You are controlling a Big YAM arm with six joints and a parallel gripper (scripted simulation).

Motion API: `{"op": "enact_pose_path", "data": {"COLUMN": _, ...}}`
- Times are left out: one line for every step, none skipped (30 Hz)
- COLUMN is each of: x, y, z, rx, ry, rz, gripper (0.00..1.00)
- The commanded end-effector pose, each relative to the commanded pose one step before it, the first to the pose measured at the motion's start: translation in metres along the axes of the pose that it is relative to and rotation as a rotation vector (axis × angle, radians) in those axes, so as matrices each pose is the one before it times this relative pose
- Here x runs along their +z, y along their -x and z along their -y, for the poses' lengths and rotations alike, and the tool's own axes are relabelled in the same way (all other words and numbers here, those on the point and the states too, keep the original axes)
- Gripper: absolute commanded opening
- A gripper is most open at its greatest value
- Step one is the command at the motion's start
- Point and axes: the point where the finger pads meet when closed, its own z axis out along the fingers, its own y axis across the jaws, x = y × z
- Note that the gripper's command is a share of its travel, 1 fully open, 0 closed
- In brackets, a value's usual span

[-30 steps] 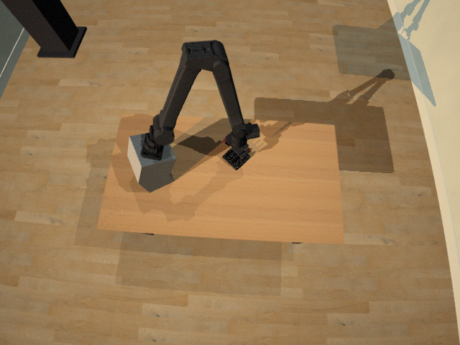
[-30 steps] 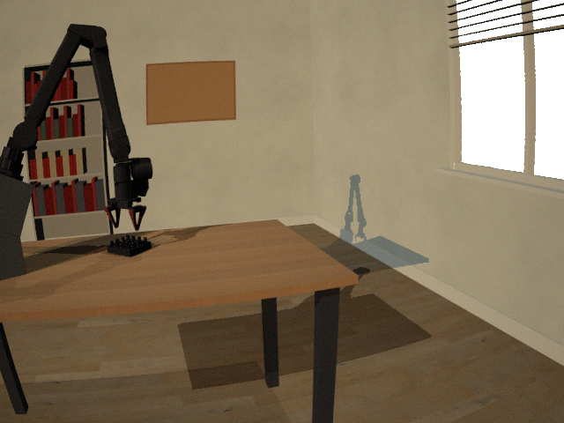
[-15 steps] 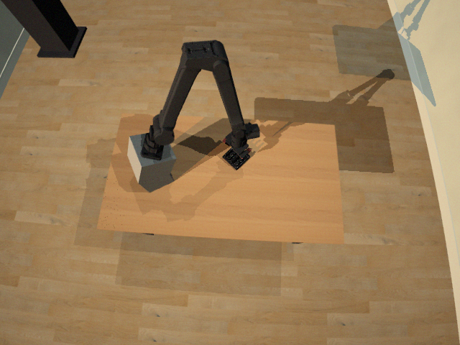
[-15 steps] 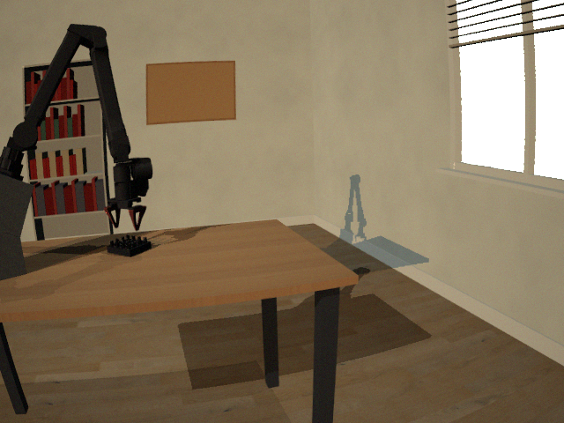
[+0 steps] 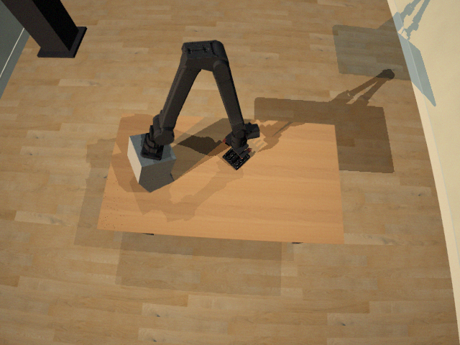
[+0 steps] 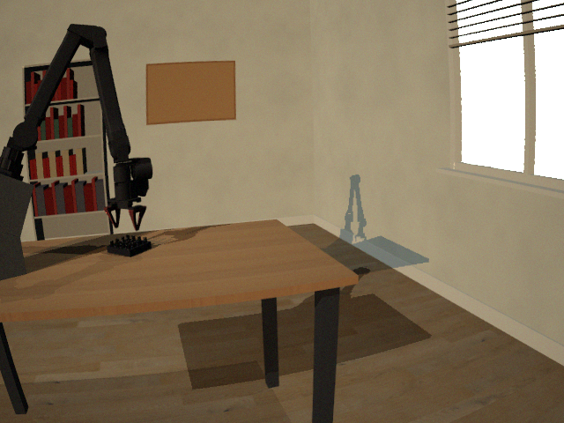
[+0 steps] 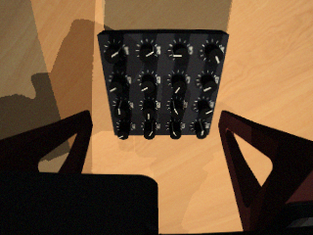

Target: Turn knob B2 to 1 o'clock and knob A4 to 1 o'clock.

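Note:
The knob box is a black block with four rows of four knobs. It stands flat on the wooden table, toward the back left. Each knob has a white line, and they point in different directions. In the wrist view small pale name tags seem to sit to the right of each knob; I cannot read them. My gripper hangs straight down a short way above the box. Its dark, red-tipped fingers are wide open and empty, one on each side of the box in the wrist view.
The arm's grey pedestal stands on the table's left end, close to the box. A bookshelf stands against the wall behind the table. The table's front and right edges lie far from the box.

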Motion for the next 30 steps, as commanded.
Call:
{"op": "enact_pose_path", "data": {"x": -0.00440, "y": 0.00789, "z": 0.00775, "rx": -0.01032, "ry": -0.01182, "rz": 0.02205, "gripper": 1.00}}
{"op": "enact_pose_path", "data": {"x": 0.00000, "y": -0.00002, "z": 0.00000, "rx": 0.00002, "ry": 0.00000, "rz": -0.00001, "gripper": 1.00}}
{"op": "enact_pose_path", "data": {"x": 0.00000, "y": -0.00012, "z": 0.00002, "rx": 0.00013, "ry": -0.00002, "rz": -0.00005, "gripper": 1.00}}
{"op": "enact_pose_path", "data": {"x": 0.00001, "y": -0.00039, "z": 0.00006, "rx": 0.00041, "ry": -0.00008, "rz": -0.00017, "gripper": 1.00}}
{"op": "enact_pose_path", "data": {"x": 0.00001, "y": -0.00079, "z": 0.00013, "rx": 0.00083, "ry": -0.00019, "rz": -0.00035, "gripper": 1.00}}
{"op": "enact_pose_path", "data": {"x": 0.00002, "y": -0.00132, "z": 0.00022, "rx": 0.00139, "ry": -0.00035, "rz": -0.00060, "gripper": 1.00}}
{"op": "enact_pose_path", "data": {"x": 0.00000, "y": 0.00000, "z": 0.00000, "rx": 0.00000, "ry": 0.00000, "rz": 0.00000, "gripper": 1.00}}
{"op": "enact_pose_path", "data": {"x": 0.00000, "y": 0.00000, "z": 0.00000, "rx": 0.00000, "ry": 0.00000, "rz": 0.00000, "gripper": 1.00}}
{"op": "enact_pose_path", "data": {"x": 0.00003, "y": -0.00197, "z": 0.00035, "rx": 0.00205, "ry": -0.00068, "rz": -0.00099, "gripper": 1.00}}
{"op": "enact_pose_path", "data": {"x": 0.00017, "y": -0.00189, "z": -0.00080, "rx": -0.00013, "ry": 0.00079, "rz": -0.00061, "gripper": 1.00}}
{"op": "enact_pose_path", "data": {"x": 0.00012, "y": -0.00173, "z": -0.00070, "rx": -0.00054, "ry": 0.00057, "rz": -0.00048, "gripper": 1.00}}
{"op": "enact_pose_path", "data": {"x": -0.00010, "y": -0.00107, "z": -0.00018, "rx": -0.00057, "ry": 0.00114, "rz": -0.00125, "gripper": 1.00}}
{"op": "enact_pose_path", "data": {"x": -0.00011, "y": -0.00122, "z": -0.00016, "rx": -0.00073, "ry": 0.00111, "rz": -0.00122, "gripper": 1.00}}
{"op": "enact_pose_path", "data": {"x": -0.00015, "y": -0.00031, "z": 0.00056, "rx": -0.00119, "ry": -0.00187, "rz": 0.00296, "gripper": 1.00}}
{"op": "enact_pose_path", "data": {"x": -0.00018, "y": -0.00058, "z": 0.00044, "rx": -0.00061, "ry": -0.00155, "rz": 0.00228, "gripper": 1.00}}
{"op": "enact_pose_path", "data": {"x": -0.00022, "y": -0.00110, "z": 0.00016, "rx": -0.00011, "ry": -0.00049, "rz": 0.00063, "gripper": 1.00}}
{"op": "enact_pose_path", "data": {"x": -0.00024, "y": -0.00122, "z": 0.00017, "rx": -0.00013, "ry": -0.00055, "rz": 0.00070, "gripper": 1.00}}
{"op": "enact_pose_path", "data": {"x": -0.00021, "y": -0.00138, "z": 0.00016, "rx": -0.00012, "ry": -0.00051, "rz": 0.00062, "gripper": 1.00}}
{"op": "enact_pose_path", "data": {"x": -0.00018, "y": -0.00154, "z": 0.00016, "rx": -0.00011, "ry": -0.00045, "rz": 0.00052, "gripper": 1.00}}
{"op": "enact_pose_path", "data": {"x": -0.00018, "y": -0.00165, "z": 0.00015, "rx": -0.00011, "ry": -0.00046, "rz": 0.00052, "gripper": 1.00}}
{"op": "enact_pose_path", "data": {"x": -0.00012, "y": -0.00182, "z": 0.00013, "rx": -0.00009, "ry": -0.00036, "rz": 0.00036, "gripper": 1.00}}
{"op": "enact_pose_path", "data": {"x": -0.00006, "y": -0.00196, "z": 0.00011, "rx": -0.00007, "ry": -0.00026, "rz": 0.00020, "gripper": 1.00}}
{"op": "enact_pose_path", "data": {"x": -0.00002, "y": -0.00208, "z": 0.00008, "rx": -0.00005, "ry": -0.00018, "rz": 0.00008, "gripper": 1.00}}
{"op": "enact_pose_path", "data": {"x": 0.00000, "y": 0.00000, "z": 0.00000, "rx": 0.00000, "ry": 0.00000, "rz": 0.00000, "gripper": 1.00}}
{"op": "enact_pose_path", "data": {"x": 0.00000, "y": 0.00000, "z": 0.00000, "rx": 0.00000, "ry": 0.00000, "rz": 0.00000, "gripper": 1.00}}
{"op": "enact_pose_path", "data": {"x": 0.00010, "y": -0.00227, "z": 0.00001, "rx": 0.00003, "ry": 0.00018, "rz": -0.00042, "gripper": 1.00}}
{"op": "enact_pose_path", "data": {"x": 0.00010, "y": -0.00230, "z": 0.00002, "rx": -0.00002, "ry": -0.00006, "rz": -0.00009, "gripper": 1.00}}
{"op": "enact_pose_path", "data": {"x": 0.00018, "y": -0.00241, "z": -0.00002, "rx": 0.00004, "ry": 0.00021, "rz": -0.00046, "gripper": 1.00}}
{"op": "enact_pose_path", "data": {"x": 0.00023, "y": -0.00248, "z": -0.00006, "rx": 0.00007, "ry": 0.00033, "rz": -0.00062, "gripper": 1.00}}
{"op": "enact_pose_path", "data": {"x": 0.00031, "y": -0.00256, "z": -0.00010, "rx": 0.00011, "ry": 0.00051, "rz": -0.00085, "gripper": 1.00}}
